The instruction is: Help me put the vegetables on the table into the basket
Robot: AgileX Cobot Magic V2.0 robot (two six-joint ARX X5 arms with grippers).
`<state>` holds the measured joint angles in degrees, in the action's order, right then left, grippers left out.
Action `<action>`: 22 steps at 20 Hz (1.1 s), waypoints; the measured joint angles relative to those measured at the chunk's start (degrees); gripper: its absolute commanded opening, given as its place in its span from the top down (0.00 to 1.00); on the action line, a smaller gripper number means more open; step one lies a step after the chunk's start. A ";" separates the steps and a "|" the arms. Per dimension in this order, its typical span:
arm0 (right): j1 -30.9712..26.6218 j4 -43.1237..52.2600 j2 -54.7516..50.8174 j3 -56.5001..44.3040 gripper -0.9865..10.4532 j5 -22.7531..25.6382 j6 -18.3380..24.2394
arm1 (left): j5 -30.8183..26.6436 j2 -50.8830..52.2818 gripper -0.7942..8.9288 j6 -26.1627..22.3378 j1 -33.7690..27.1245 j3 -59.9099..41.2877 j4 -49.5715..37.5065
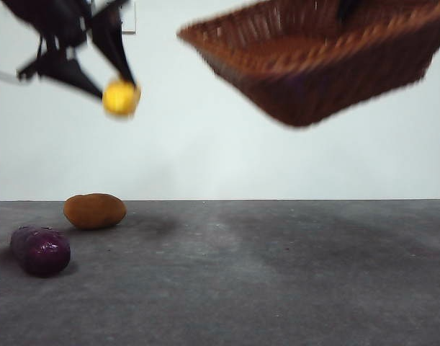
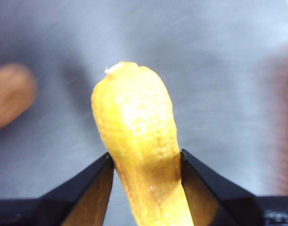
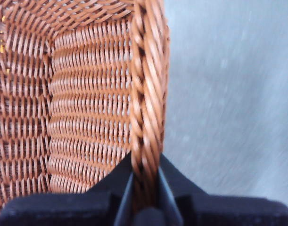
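you have a basket (image 3: 87, 103) of reddish-brown woven wicker, ribbed and rough, with a thick braided rim pinched between the right gripper (image 3: 144, 188)'s matt black, smooth, plastic-looking jaws. the left gripper (image 2: 144, 176)'s jaws, equally matt black, clamp a yellow corn cob (image 2: 134, 141) with a finely pebbled, slightly shiny skin. below the basket, your table (image 1: 277, 288) looks dark grey, matt and faintly speckled. on the table, the eggplant (image 1: 41, 251) is glossy dark purple and the tuber (image 1: 94, 210) a dull, smooth orange-brown.
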<state>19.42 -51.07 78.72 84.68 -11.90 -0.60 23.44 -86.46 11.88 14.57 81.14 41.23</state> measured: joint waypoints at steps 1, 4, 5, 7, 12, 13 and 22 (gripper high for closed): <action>0.00 2.27 0.04 -2.89 0.92 -0.02 -1.38 | 0.52 3.30 0.93 -1.20 0.83 0.00 0.61; 0.00 10.10 0.17 -11.19 0.92 -0.39 -6.40 | 1.70 12.11 0.93 -3.80 4.74 0.02 2.56; -0.02 12.61 0.20 -13.75 0.92 -1.27 -8.24 | 2.95 14.36 0.93 -4.13 6.45 0.02 2.97; 0.02 17.38 0.22 -18.32 0.92 -3.87 -11.72 | 3.43 16.96 0.93 -4.37 10.71 0.07 3.02; 0.79 21.35 0.28 -21.18 0.92 -4.61 -16.41 | 0.07 11.56 0.93 -1.99 23.28 -2.14 -4.00; 0.77 22.27 0.28 -21.18 0.92 -4.61 -17.09 | 0.02 8.90 0.93 -0.63 24.35 -2.99 -5.84; 0.79 22.95 0.28 -21.18 0.92 -4.50 -18.03 | 1.77 -9.90 0.93 12.02 26.12 -3.17 -19.04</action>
<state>20.21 -28.12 79.00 63.51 -16.40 -18.63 25.21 -96.36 23.90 40.69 77.97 22.20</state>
